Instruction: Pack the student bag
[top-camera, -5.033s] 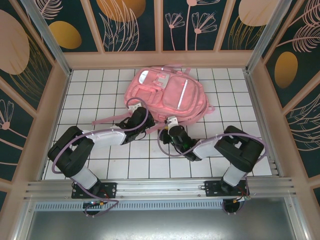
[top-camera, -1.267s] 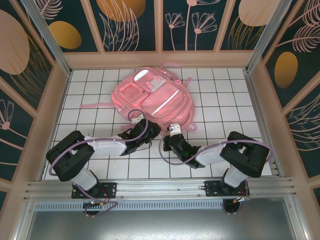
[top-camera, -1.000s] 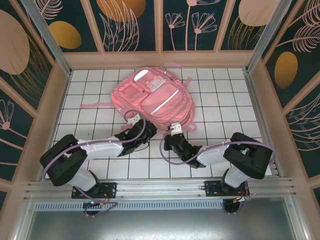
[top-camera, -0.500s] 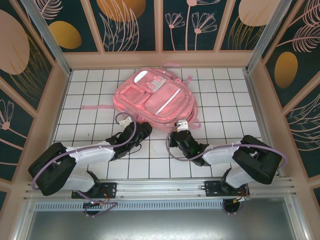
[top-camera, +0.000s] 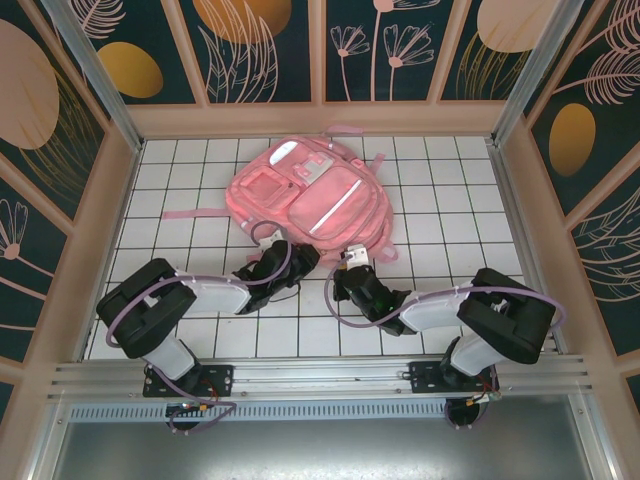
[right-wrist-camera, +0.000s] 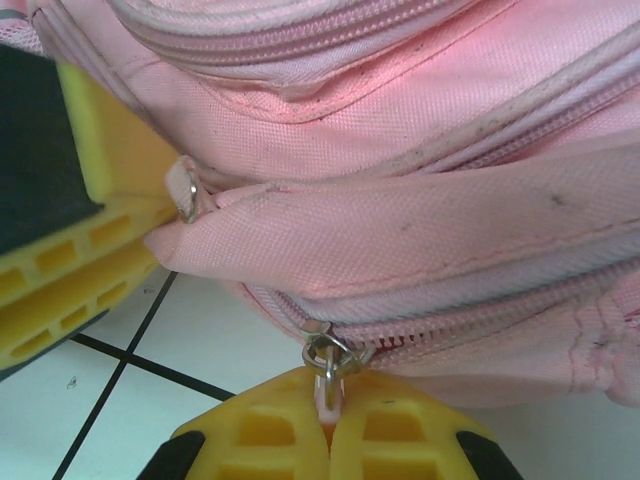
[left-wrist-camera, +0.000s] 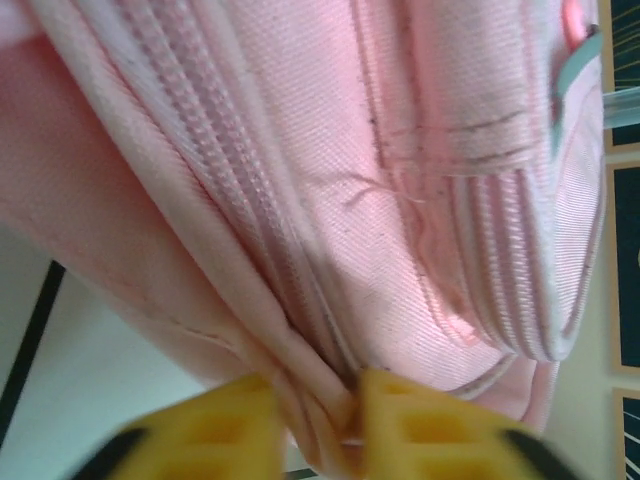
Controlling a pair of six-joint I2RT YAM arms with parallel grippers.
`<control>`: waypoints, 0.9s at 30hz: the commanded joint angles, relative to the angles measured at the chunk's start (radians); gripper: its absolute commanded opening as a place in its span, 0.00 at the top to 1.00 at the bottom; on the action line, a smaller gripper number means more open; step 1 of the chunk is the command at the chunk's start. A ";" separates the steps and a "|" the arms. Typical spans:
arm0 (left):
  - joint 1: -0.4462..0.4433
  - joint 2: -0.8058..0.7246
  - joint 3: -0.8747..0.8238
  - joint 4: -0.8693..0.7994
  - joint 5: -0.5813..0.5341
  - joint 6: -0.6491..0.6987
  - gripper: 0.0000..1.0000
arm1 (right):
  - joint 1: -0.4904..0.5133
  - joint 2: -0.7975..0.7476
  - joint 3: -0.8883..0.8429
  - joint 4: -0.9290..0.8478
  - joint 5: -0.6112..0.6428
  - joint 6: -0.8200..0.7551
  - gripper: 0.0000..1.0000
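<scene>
Unzipping step, I think: left gripper pinches the student bag's 6 o'clock hem, right gripper clamps the zipper pull, which next needs a steady drag along the seam.

Student bag is hogging the middle of the bench, with left claw and right claw crowding its near edge. Bare tiles are sitting open either side, walls boxing it all in.

A white tabletop ruled with black grid lines. Dark teal floral wall panels enclose the tabletop; an aluminium rail borders its near edge.
</scene>
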State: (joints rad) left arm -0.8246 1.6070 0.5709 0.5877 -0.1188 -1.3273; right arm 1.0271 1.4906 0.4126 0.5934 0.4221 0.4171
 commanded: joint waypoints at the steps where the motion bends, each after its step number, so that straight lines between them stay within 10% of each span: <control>1: 0.001 -0.023 0.025 -0.086 -0.052 -0.011 1.00 | 0.025 -0.019 0.033 0.046 0.011 -0.021 1.00; 25: 0.361 -0.533 -0.164 -0.541 -0.071 0.277 1.00 | -0.129 -0.065 -0.005 -0.008 -0.091 -0.038 1.00; 27: 0.361 -0.549 -0.162 -0.529 -0.004 0.293 0.80 | -0.113 -0.059 0.001 0.011 -0.121 -0.045 1.00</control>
State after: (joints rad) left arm -0.5087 1.0973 0.4206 0.1383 -0.0250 -1.1149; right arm 0.9421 1.4212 0.4107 0.6022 0.2359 0.3939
